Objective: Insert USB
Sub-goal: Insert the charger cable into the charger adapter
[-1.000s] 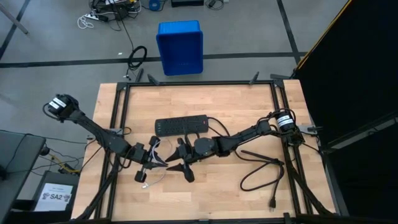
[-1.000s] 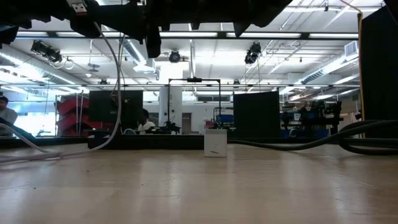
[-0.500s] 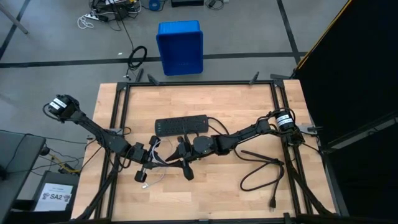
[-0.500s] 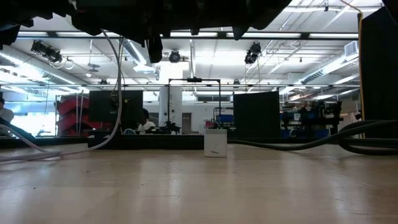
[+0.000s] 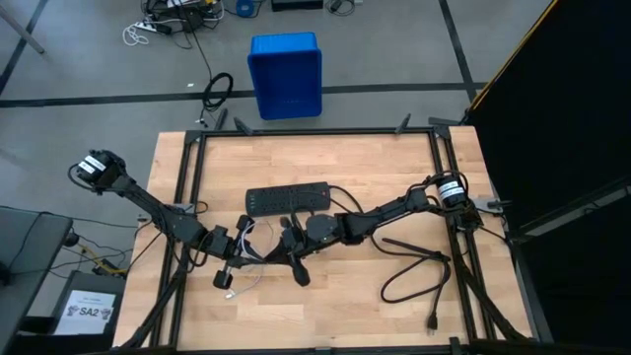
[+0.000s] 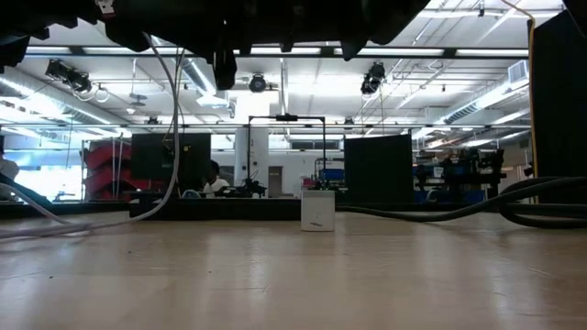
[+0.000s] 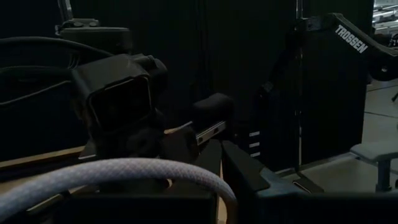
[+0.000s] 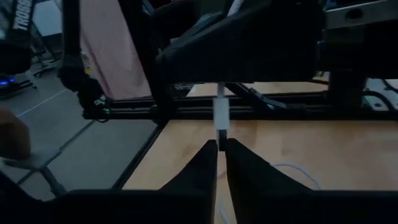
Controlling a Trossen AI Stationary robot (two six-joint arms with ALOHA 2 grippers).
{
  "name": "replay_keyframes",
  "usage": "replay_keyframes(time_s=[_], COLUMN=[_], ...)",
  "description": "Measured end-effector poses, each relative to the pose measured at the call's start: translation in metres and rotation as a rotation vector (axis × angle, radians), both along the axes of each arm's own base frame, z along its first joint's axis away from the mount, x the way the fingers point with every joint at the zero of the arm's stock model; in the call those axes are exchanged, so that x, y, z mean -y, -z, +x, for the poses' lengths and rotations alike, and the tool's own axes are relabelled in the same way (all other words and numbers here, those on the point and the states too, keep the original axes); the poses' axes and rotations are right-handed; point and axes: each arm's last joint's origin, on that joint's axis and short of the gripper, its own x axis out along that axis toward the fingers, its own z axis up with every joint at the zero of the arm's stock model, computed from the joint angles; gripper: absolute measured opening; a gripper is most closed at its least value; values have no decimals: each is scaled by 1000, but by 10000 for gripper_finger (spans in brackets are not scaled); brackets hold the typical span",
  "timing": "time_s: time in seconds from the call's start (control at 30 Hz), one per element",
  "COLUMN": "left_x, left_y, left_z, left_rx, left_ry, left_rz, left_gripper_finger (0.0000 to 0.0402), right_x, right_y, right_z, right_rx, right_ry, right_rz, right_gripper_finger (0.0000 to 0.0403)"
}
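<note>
two dark grippers meet mid-table. we see the right gripper (image 8: 217,155) with its jaws nearly together, pinching the small white plug of the thin whitish-grey usb cable (image 8: 221,116), which sticks out past the fingertips. left gripper (image 5: 240,248) holds the cable's loop; its jaws are shut.

Power strip (image 5: 288,200) and black cord (image 5: 414,266) flank open tabletop (image 5: 345,306)

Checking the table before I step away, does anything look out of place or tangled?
Nothing is damaged or spilled. The thick black power cord sprawls loosely across the table's right side, its plug near the front edge. The USB lies looped between the two grippers.
</note>
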Motion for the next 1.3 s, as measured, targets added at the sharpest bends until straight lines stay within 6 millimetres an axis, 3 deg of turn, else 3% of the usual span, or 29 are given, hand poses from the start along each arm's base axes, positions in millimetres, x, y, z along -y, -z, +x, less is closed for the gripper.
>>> replay_keyframes(time_s=[0.3, 0.47, 0.87, 1.3], left_x=[0, 0, 0, 0], left_y=[0, 0, 0, 1], left_z=[0, 0, 0, 0], left_rx=[6, 6, 3, -3], left_ry=[-2, -2, 0, 0], left_rz=[15, 15, 13, 15], left_gripper_finger=[0, 0, 0, 0], right_x=[1, -3, -8, -2], right_y=[-3, -3, 24, 17], right_z=[1, 0, 8, 10], right_rx=[18, 21, 55, 107], right_ry=[-6, 43, 60, 62], right_rz=[59, 54, 76, 80], right_gripper_finger=[126, 151, 135, 96])
